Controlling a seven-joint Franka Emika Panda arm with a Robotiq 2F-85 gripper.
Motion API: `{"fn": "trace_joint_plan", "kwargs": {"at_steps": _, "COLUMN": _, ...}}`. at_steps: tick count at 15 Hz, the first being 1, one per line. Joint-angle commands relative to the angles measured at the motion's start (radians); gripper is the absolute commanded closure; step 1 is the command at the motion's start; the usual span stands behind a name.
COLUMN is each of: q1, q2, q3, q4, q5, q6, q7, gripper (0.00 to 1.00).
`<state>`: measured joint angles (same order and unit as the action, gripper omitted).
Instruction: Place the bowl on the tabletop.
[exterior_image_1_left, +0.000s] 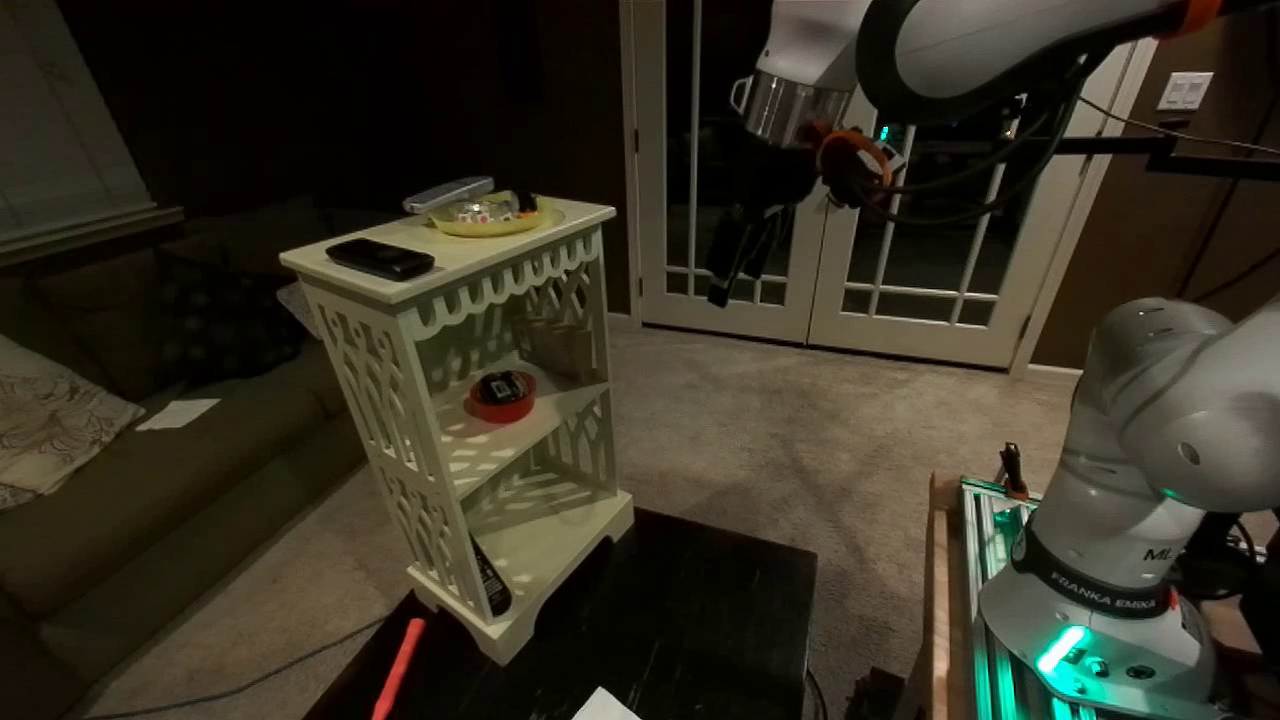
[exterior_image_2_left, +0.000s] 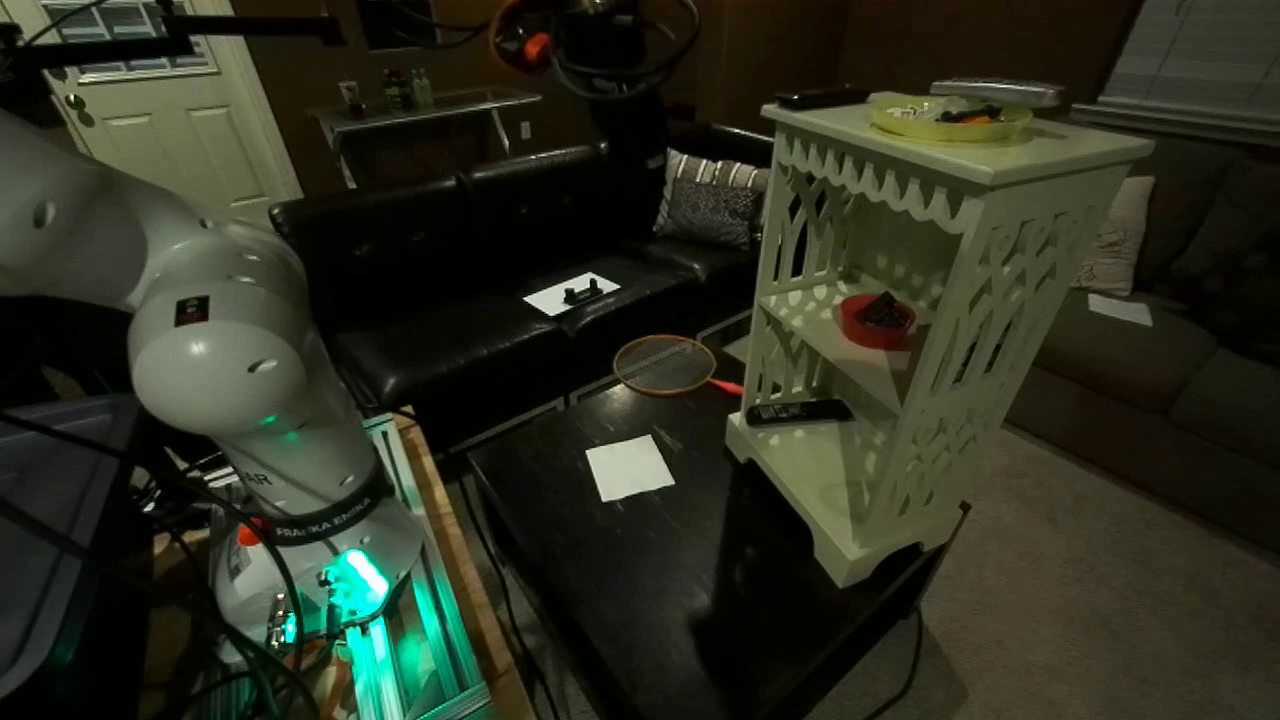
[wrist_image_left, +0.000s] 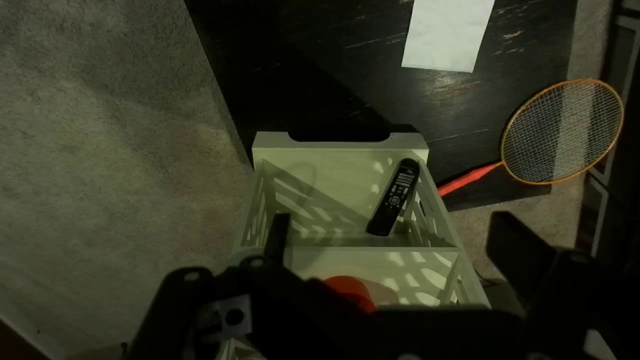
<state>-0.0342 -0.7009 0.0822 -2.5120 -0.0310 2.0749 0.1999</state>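
Note:
The small round red bowl (exterior_image_1_left: 503, 410) sits on the middle shelf of the cream shelf unit with dark items in it. It shows on that shelf in an exterior view (exterior_image_2_left: 862, 325). In the wrist view the bowl (wrist_image_left: 350, 287) is partly hidden behind the gripper body. The black tabletop (exterior_image_1_left: 700, 610) lies under the shelf unit and also shows in an exterior view (exterior_image_2_left: 640, 560) and the wrist view (wrist_image_left: 325, 95). My gripper (exterior_image_1_left: 735, 260) hangs in the air, apart from the shelf unit and higher than the bowl. In the wrist view its fingers (wrist_image_left: 392, 222) are wide apart with nothing held.
The lattice-sided shelf unit (exterior_image_1_left: 400, 450) stands on the table. A remote (exterior_image_2_left: 800, 412) lies on its lowest shelf. Its top bears a yellow dish (exterior_image_1_left: 490, 222), a black case (exterior_image_1_left: 380, 258) and a grey object. A racket (wrist_image_left: 562, 132) and white paper (exterior_image_2_left: 630, 467) lie on the table.

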Motion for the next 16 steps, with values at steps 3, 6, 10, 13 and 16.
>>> {"fn": "trace_joint_plan", "kwargs": {"at_steps": 3, "q1": 0.007, "q2": 0.031, "q3": 0.010, "q4": 0.011, "q5": 0.002, "q6": 0.027, "q7": 0.007, "gripper": 0.00}}
{"fn": "trace_joint_plan", "kwargs": {"at_steps": 6, "q1": 0.028, "q2": 0.168, "q3": 0.025, "q4": 0.054, "q5": 0.072, "q6": 0.129, "q7": 0.074, "gripper": 0.00}}
{"fn": "trace_joint_plan", "kwargs": {"at_steps": 10, "q1": 0.008, "q2": 0.402, "q3": 0.055, "q4": 0.118, "q5": 0.132, "q6": 0.249, "q7": 0.246, "gripper": 0.00}}
{"fn": "trace_joint_plan", "kwargs": {"at_steps": 13, "q1": 0.003, "q2": 0.570, "q3": 0.028, "q4": 0.195, "q5": 0.171, "q6": 0.328, "q7": 0.325, "gripper": 0.00}}
{"fn": "trace_joint_plan", "kwargs": {"at_steps": 16, "q1": 0.012, "q2": 0.664, "q3": -0.030, "q4": 0.240, "q5": 0.290, "q6": 0.411, "q7": 0.302, "gripper": 0.00}}
